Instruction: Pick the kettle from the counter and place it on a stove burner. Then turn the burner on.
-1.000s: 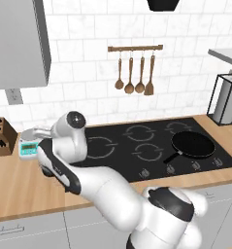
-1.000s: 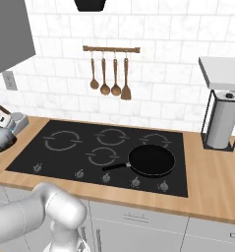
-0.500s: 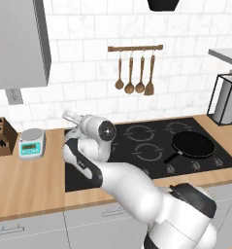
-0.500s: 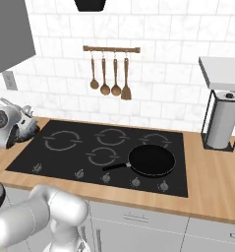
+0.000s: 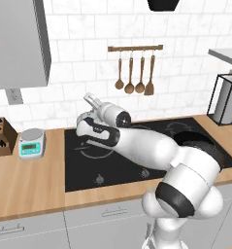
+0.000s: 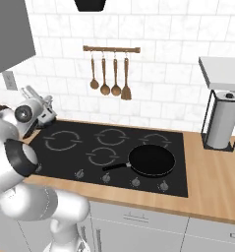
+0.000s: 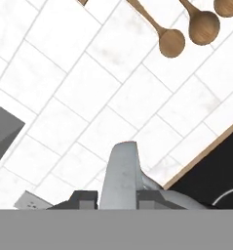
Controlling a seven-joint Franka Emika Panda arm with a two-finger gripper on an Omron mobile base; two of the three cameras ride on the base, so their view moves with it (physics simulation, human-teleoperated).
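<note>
A: What has changed?

B: The small round silver-grey kettle [image 5: 94,104] has been carried off the light tan wood-grain surface [image 5: 25,185]. A second ago it was held by the pincer next to the grey scale with the teal display [image 5: 30,142]. Now it is seen in the air at the left rear corner of the black glass cooktop [image 6: 89,162].

A: Pincer state?

B: The pincer [image 7: 118,199] is clamped on the arched kettle handle, as seen in the hand view. The grey handle is caught between the two dark fingertips [image 7: 84,197].

A: Meaning for the task?

B: The pick is judged done and the placing is under way. The large grey ring burner [image 6: 62,140] lies just ahead of and below the kettle [image 6: 42,112], so a short carry and a lowering are still needed. The burner has not been turned on yet.

A: Anything in the way?

B: The ring is bare. A black frying pan [image 6: 152,160] sits on the right front ring, well apart. The wooden utensils [image 6: 109,74] hang on the wall behind. The row of small knobs [image 6: 106,178] along the front edge is left unblocked for later.
</note>
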